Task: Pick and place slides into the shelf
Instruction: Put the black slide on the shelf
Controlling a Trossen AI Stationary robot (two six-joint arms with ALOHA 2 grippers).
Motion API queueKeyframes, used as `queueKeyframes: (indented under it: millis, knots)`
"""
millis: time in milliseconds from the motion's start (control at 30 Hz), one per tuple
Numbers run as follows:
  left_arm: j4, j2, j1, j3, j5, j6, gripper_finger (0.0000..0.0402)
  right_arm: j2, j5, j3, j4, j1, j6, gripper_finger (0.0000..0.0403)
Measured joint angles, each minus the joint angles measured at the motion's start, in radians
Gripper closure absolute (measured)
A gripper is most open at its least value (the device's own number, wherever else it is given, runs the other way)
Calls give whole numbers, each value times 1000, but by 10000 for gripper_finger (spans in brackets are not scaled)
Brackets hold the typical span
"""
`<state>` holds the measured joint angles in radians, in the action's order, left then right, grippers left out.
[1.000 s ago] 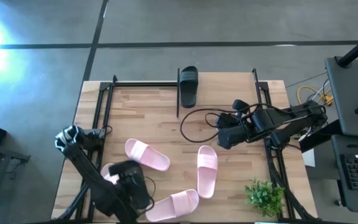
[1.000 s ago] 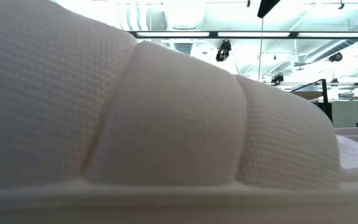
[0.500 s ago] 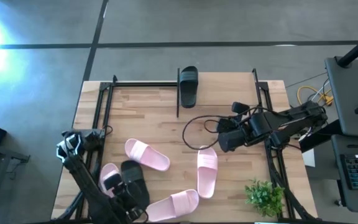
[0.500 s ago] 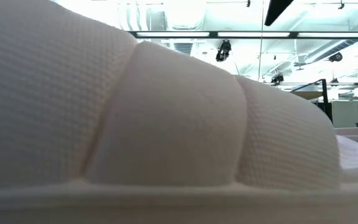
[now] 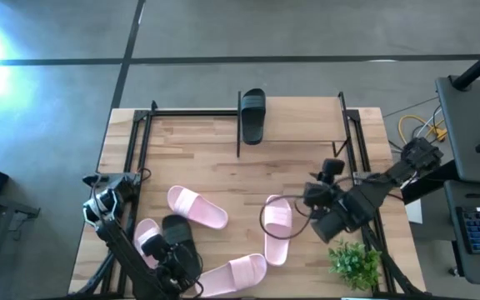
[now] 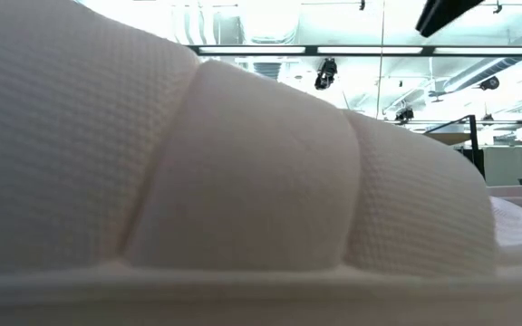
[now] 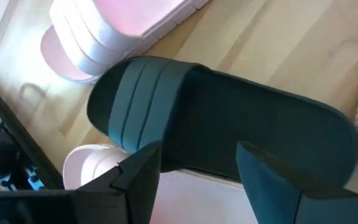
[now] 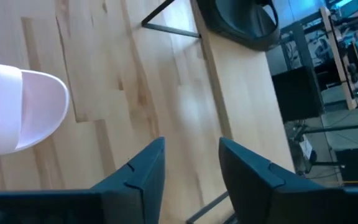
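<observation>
One black slide lies on the shelf at the table's far edge. A second black slide lies near the front left, its edge resting on a pink slide. My left gripper hangs open just above it, both fingers along the same long side of it; in the high view this gripper is near the front edge. Three more pink slides lie on the tabletop. My right gripper is open over bare wood, beside the pink slide's toe.
A small green plant stands at the front right corner. A loop of black cable hangs from the right arm over a pink slide. A pale slide stands right against the low camera and fills its view.
My left gripper has drawn back toward the table's near edge, and the black slide it covered now shows, lying beside the pink one. My right gripper has swung from the table's middle toward the near edge, dragging its cable loop along.
</observation>
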<state>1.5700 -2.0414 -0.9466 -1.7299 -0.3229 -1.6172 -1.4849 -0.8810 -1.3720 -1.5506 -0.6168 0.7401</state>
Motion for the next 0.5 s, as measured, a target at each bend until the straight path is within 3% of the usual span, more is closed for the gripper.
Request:
queueKeyframes:
  millis: [233, 500]
  knots:
    - [2, 15, 4, 122, 27, 0, 205, 1, 10, 122, -16, -52, 199, 243]
    - [-3, 18, 13, 219, 13, 0, 225, 1, 69, 211, -17, -51, 289, 241]
